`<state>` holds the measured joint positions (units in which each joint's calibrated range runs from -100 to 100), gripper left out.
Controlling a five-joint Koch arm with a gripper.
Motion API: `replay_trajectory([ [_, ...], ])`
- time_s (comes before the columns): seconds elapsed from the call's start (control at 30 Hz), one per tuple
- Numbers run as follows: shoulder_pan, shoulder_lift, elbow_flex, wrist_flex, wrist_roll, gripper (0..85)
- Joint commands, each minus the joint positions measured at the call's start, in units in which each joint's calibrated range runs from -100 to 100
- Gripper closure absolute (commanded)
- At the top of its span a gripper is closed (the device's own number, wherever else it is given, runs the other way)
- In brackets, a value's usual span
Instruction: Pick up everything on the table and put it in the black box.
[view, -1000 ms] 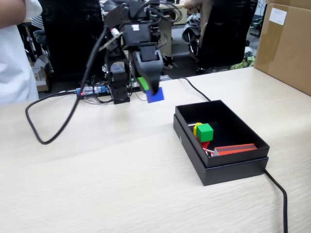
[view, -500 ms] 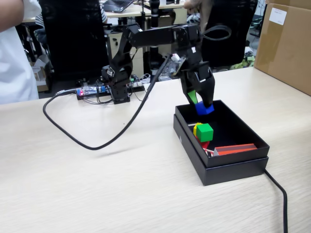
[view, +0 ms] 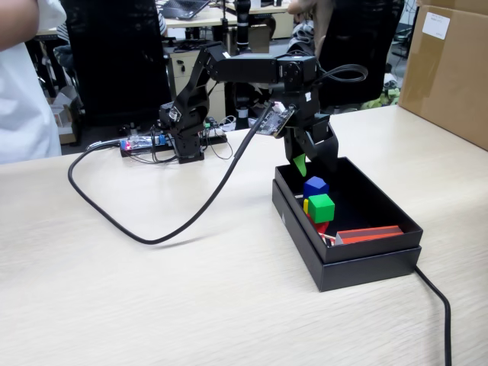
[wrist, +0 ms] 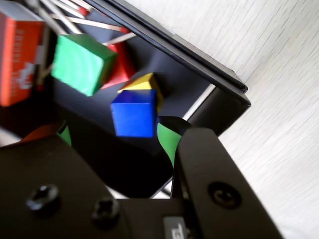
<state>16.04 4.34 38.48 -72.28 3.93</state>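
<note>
The black box [view: 366, 261] stands on the beige table [view: 152, 297] at the right. Inside it lie the blue cube [view: 315, 187], green cube [view: 321, 207], yellow triangular block and red triangular block, bunched together, beside a red-orange strip [view: 370, 234]. My gripper [view: 311, 164] hangs open just above the box's far end and holds nothing. In the wrist view the gripper [wrist: 115, 137] has its green-padded jaws spread wide. The blue cube [wrist: 133, 113] lies beyond them against the yellow triangular block, with the green cube [wrist: 82, 62] and red triangular block behind it.
A thick black cable [view: 191, 213] loops across the table from the arm base [view: 187, 130]. Another cable [view: 438, 305] runs from behind the box to the front edge. A brown carton [view: 450, 69] stands at the right back. A person [view: 23, 76] stands at the left.
</note>
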Motion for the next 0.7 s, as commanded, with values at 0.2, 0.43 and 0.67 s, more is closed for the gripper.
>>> replay_trajectory([
  [0.2,-5.96,-38.24,-2.48,-0.33,-2.64,36.6],
  [0.43,-16.12,-62.11,-23.70,-0.07,-4.79,37.8],
  [0.67,-21.39,-81.62,-59.69,16.77,-5.13,34.1],
])
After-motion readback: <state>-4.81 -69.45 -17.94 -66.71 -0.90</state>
